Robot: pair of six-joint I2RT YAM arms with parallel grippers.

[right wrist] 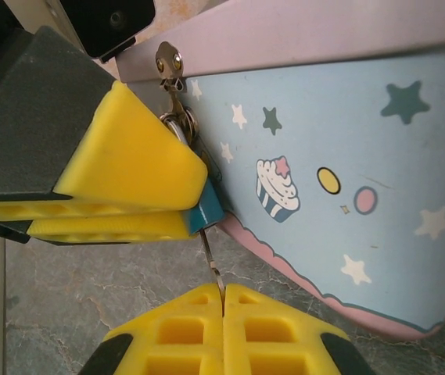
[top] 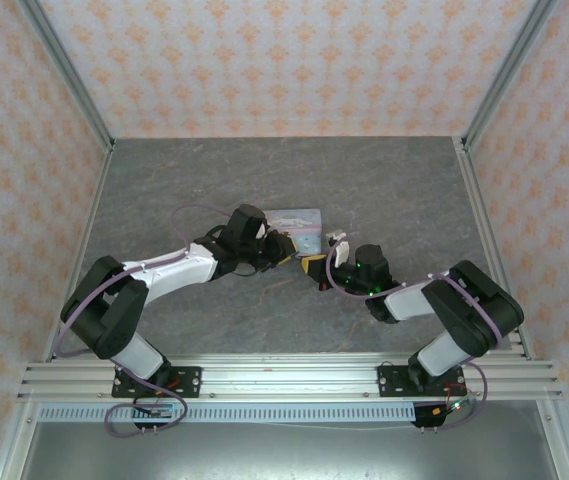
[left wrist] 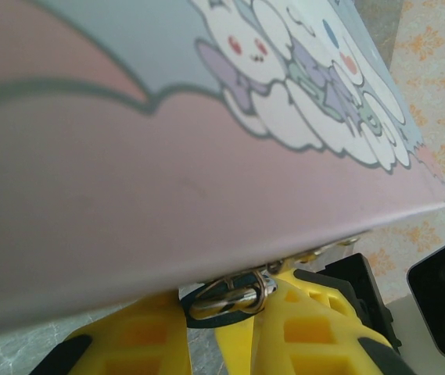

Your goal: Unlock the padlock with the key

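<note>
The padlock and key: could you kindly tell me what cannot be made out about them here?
Padlock, right wrist view: body and keyhole mostly covered by the left hand.
Key, right wrist view: head buried in the right hand; tip hidden behind the padlock.
Top view: both too small to pick out.
Left wrist view: the tin's edge overhangs the padlock's body.

- Table: dark grey, marbled, flat; patterned panels wall it on three sides; a metal rail runs along its near edge.
- Tin: light blue and pink, cartoon print; lies on the table near its middle.
</note>
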